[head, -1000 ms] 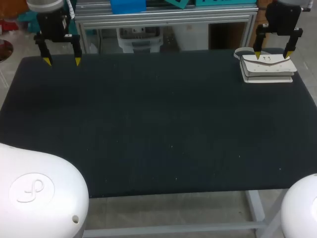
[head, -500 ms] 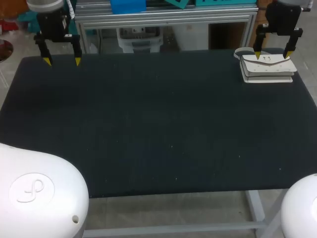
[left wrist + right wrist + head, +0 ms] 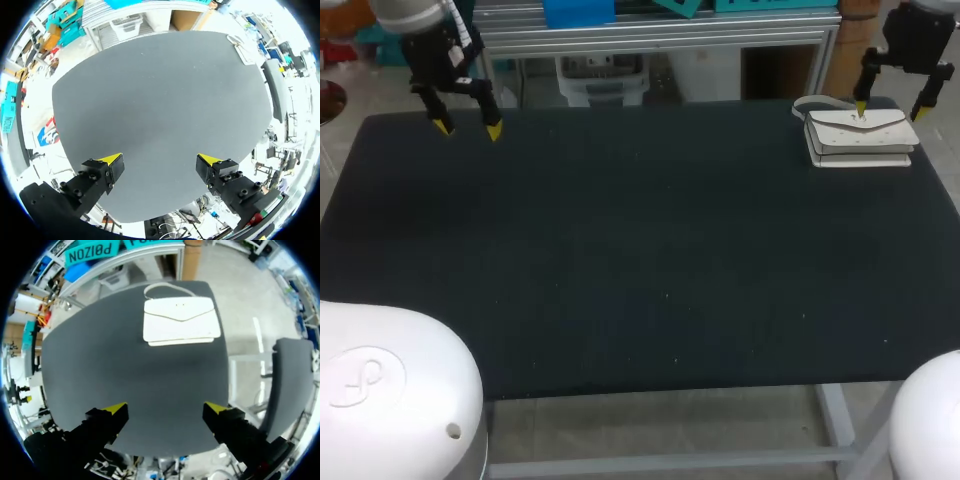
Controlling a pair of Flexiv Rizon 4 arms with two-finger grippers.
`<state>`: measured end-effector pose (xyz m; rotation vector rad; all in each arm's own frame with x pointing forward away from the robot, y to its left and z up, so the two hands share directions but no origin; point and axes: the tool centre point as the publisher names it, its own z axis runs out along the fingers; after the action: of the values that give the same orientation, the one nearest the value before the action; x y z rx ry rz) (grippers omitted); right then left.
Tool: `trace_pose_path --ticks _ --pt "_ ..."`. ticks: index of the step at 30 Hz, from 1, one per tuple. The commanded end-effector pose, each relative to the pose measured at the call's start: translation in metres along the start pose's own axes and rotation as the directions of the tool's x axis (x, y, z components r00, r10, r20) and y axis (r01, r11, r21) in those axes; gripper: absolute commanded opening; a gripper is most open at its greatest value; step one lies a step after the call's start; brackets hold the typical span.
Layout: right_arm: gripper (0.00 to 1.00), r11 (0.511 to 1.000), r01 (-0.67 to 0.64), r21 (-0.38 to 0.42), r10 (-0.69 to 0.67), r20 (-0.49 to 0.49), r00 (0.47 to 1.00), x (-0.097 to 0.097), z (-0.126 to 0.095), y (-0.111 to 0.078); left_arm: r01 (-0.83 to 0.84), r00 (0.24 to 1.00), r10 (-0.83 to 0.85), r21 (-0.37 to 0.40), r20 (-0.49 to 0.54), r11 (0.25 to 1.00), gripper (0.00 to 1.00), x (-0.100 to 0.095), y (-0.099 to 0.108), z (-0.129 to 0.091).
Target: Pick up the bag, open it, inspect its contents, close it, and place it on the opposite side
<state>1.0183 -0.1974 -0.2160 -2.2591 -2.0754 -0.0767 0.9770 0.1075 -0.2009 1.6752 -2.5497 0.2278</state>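
Two open hands: left hand [image 3: 468, 129], right hand [image 3: 891, 110], both empty.
White flap handbag [image 3: 860, 138] lies flat at the dark surface's [image 3: 620, 260] far right corner, right hand hovering high on its near side; left hand hangs far left, well apart.

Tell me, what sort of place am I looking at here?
Probably a robotics lab or test cell: a yellow-tipped left gripper and right gripper hang over a dark table, with a white bag seemingly set out as a test object.
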Motion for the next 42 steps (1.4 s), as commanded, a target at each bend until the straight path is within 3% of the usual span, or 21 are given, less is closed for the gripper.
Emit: trace_pose_path --ticks 1,5,7,14,21,27,32,39,42 --pt "1.00 1.000 0.001 0.013 0.001 -0.087 0.996 -0.024 0.005 0.016 -0.465 0.873 0.484 0.195 -0.064 0.864 1.00 0.014 0.012 0.009" --pt "1.00 1.000 -0.004 0.015 0.006 -0.145 0.989 -0.044 0.007 0.026 -0.630 0.733 0.671 0.255 -0.116 0.733 1.00 0.032 0.020 0.017" --pt "1.00 1.000 -0.007 0.014 0.009 -0.150 0.989 -0.053 0.008 0.031 -0.663 0.685 0.706 0.248 -0.180 0.706 1.00 0.039 0.021 0.021" --pt "1.00 0.999 -0.029 0.019 0.033 -0.237 0.971 -0.076 0.014 0.047 -0.663 0.685 0.706 0.248 -0.180 0.706 1.00 0.039 0.021 0.021" --pt "1.00 0.998 -0.043 0.036 0.050 -0.239 0.970 -0.087 0.027 0.062 -0.663 0.685 0.706 0.248 -0.180 0.706 1.00 0.039 0.021 0.021" --pt "1.00 0.997 -0.062 0.038 0.070 -0.256 0.964 -0.100 0.037 0.070 -0.806 0.462 0.883 0.378 -0.076 0.455 1.00 0.060 0.020 0.030" --pt "1.00 0.995 -0.092 0.035 0.099 -0.283 0.954 -0.115 0.048 0.080 -0.859 0.291 0.957 0.435 -0.016 0.269 1.00 0.073 0.019 0.040" --pt "1.00 0.994 -0.104 0.030 0.108 -0.327 0.939 -0.130 0.062 0.093 -0.884 0.128 0.990 0.459 0.052 0.090 1.00 0.088 0.020 0.051" --pt "1.00 0.994 -0.105 0.038 0.112 -0.336 0.935 -0.132 0.069 0.099 -0.891 0.111 0.991 0.448 0.070 0.068 1.00 0.091 0.020 0.057"
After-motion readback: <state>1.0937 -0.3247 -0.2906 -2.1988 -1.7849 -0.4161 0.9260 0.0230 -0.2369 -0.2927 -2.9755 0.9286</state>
